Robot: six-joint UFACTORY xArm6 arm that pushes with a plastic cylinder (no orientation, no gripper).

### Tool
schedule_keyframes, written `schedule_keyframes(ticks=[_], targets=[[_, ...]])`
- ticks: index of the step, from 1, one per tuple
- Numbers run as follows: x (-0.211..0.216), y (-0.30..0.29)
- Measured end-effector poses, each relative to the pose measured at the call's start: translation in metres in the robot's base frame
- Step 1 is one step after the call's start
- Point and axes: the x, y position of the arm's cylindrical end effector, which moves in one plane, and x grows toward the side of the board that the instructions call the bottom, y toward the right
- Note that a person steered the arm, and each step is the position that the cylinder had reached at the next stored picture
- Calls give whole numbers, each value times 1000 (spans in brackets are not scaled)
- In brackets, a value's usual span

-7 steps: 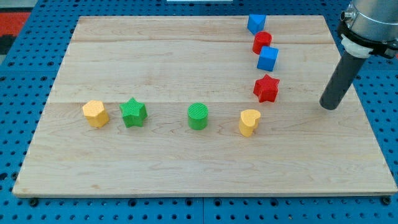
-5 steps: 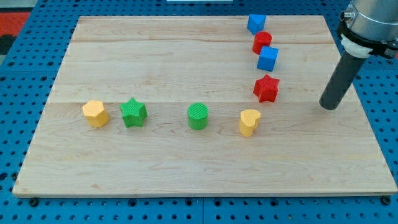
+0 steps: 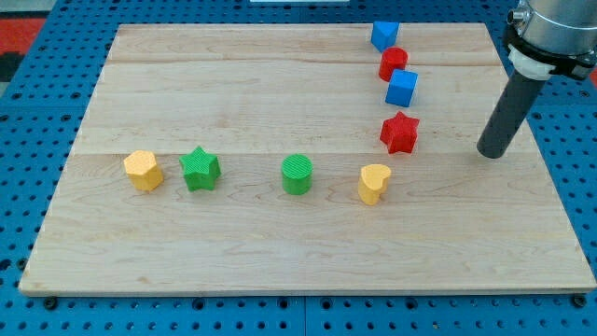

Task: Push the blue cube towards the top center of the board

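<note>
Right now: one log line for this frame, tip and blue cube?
my tip: right of red star, touching nothing | blue cube: untouched, between red star and red block | push: not started

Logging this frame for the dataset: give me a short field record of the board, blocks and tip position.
surface: light wooden board on a blue pegboard
target: blue cube, upper right part of the board
other blue block: blue block of unclear shape, by the top edge
red blocks: red star; red block of unclear shape between the two blue blocks
lower row, left to right: yellow hexagon-like block, green star, green cylinder, yellow heart
my tip: right of the red star, touching no block
</note>
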Motion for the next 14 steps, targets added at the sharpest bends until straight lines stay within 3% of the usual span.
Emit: schedule_keyframes(ticks=[3,4,5,7,8,9,11,12,13,14], targets=[[-36,-44],[-85,-40],[-103,-69],[-122,-209],[-135,-213],[-117,-210],[-170,-192],[-169,-180],[-134,-174],[-115,-124]])
